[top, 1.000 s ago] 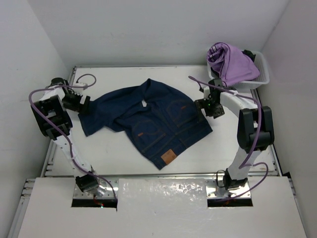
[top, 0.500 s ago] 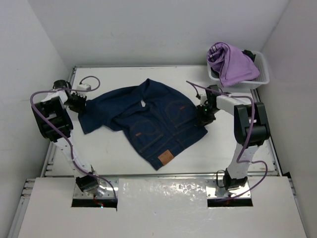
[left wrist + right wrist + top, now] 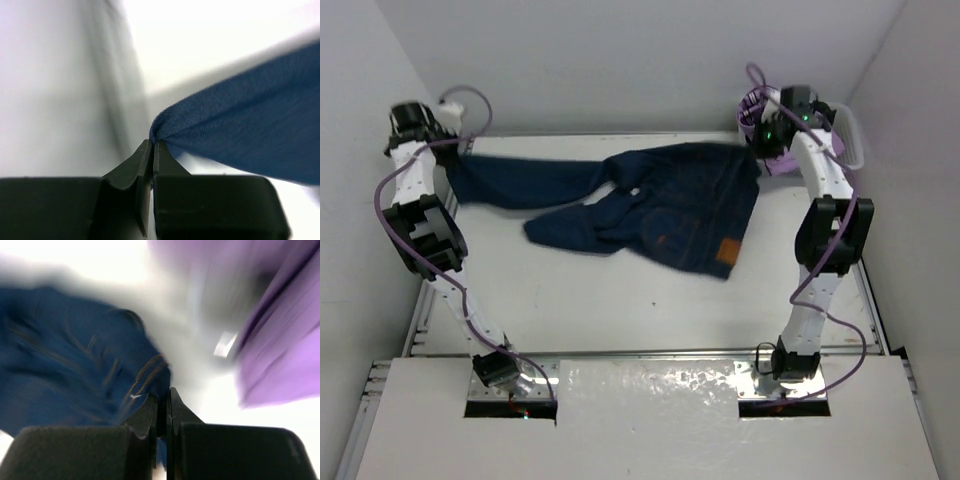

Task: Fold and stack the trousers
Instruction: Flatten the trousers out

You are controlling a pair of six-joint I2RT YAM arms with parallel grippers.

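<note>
Trousers (image 3: 660, 205) stretched along the far side of the tabletop (image 3: 620, 310), left jaws clamped on a leg end at the far-left corner, right jaws clamped on their stitched edge beside purple cloth (image 3: 280, 340), white tabletop showing in front.

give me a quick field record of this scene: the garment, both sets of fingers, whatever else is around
trousers: dark blue denim, stretched between the two arms, tan patch facing up
left fingers: shut on a pinched end of the trousers, far left
right fingers: shut on the trousers' edge by orange stitching, far right
lilac garment: just beyond the right fingers, not gripped
white basket: far right corner, mostly hidden by the right arm
</note>
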